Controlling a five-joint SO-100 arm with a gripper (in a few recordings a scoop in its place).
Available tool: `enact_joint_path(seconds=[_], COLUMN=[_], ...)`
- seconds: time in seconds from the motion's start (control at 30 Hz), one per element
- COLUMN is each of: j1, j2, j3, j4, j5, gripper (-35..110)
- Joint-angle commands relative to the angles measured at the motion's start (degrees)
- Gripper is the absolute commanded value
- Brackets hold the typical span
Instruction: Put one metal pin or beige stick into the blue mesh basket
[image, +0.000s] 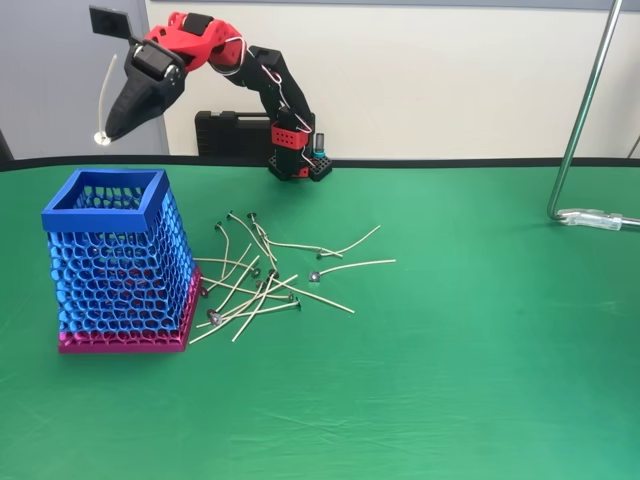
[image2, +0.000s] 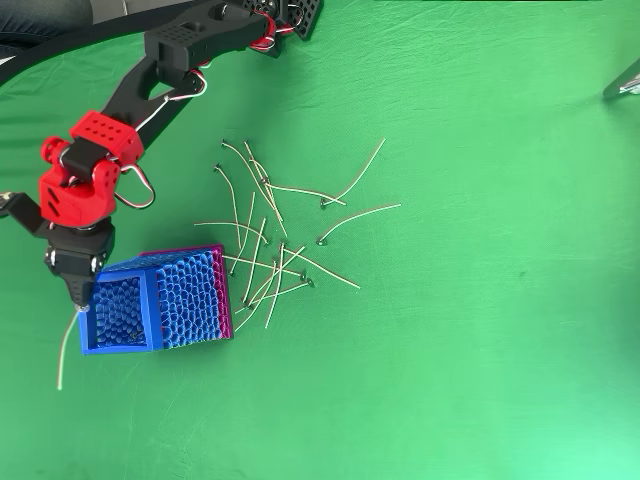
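The blue mesh basket (image: 103, 214) stands at the left on its magenta base, its square rim (image2: 117, 346) open upward. My gripper (image: 112, 131) hangs above and behind the basket's far edge, pointing mostly sideways. It is shut on a beige stick (image: 106, 90) close to the stick's metal disc. In the overhead view the gripper (image2: 80, 298) is above the middle of the rim. The held stick (image2: 66, 350) points up from its disc. Several more sticks (image: 258, 285) lie in a loose pile on the green cloth right of the basket (image2: 265, 260).
The arm's base (image: 298, 160) is at the back centre, with a black box (image: 230, 130) behind it. A metal pole (image: 585, 110) and its foot (image: 597, 217) stand at the far right. Open green cloth lies in front and to the right.
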Motion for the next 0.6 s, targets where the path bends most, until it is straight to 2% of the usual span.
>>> enact_joint_path(seconds=[0.0, 0.07, 0.23, 0.57], j1=[0.3, 0.2, 0.4, 0.8], j2=[0.7, 1.1, 1.5, 2.9], j3=[-1.1, -0.9, -1.7, -3.0], j4=[-1.3, -1.4, -1.5, -2.6], j5=[-0.1, 0.5, 2.2, 3.1], gripper=[1, 3, 20, 24])
